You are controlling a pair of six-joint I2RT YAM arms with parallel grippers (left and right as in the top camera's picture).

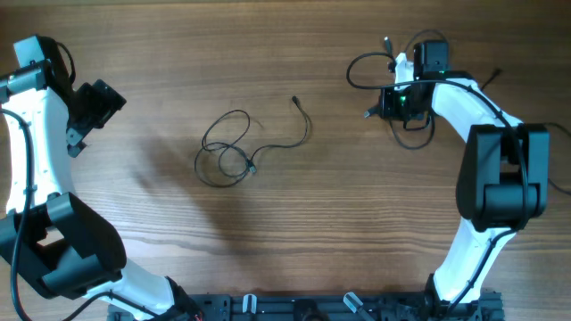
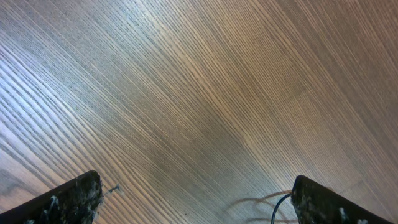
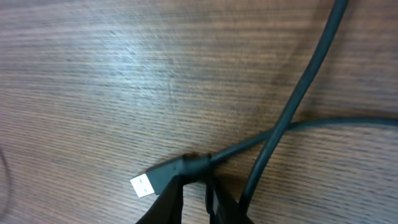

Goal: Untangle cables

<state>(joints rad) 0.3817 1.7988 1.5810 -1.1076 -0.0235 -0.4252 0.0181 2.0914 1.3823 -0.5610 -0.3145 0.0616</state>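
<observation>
Right jaws pinch cable (image 3: 239, 150) just behind its silver plug (image 3: 144, 185).

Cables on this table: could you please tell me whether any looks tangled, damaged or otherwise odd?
The middle cable lies in overlapping loops and looks tangled. The far cable, pinched behind its plug by the right gripper, crosses a second strand. No damage shows.

Fingers (image 3: 166, 208) pinch the black cable (image 3: 292, 102) behind its silver plug (image 3: 144, 185) — cable crossing itself.
</observation>
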